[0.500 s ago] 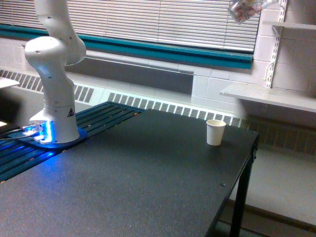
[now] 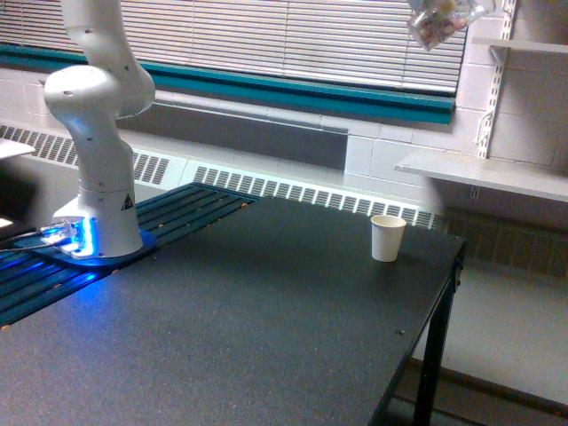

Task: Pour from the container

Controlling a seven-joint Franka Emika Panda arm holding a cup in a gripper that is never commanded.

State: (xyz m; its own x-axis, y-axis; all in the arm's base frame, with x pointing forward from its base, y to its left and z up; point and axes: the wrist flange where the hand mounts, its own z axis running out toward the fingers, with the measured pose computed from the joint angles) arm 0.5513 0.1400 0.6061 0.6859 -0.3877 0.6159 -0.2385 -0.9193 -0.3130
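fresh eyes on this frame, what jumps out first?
Probably the white robot arm base glowing blue at the exterior view's left, on the dark slatted platform beside the table. Next, the lone white paper cup near the table's far right edge. High above it, at the top edge, hangs a tilted small clear cup with pinkish-brown bits; the claw holding it is out of frame.

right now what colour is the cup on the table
White, a plain paper cup, seen in the exterior view.

container [image 2: 437,24] cropped by top edge, blurred
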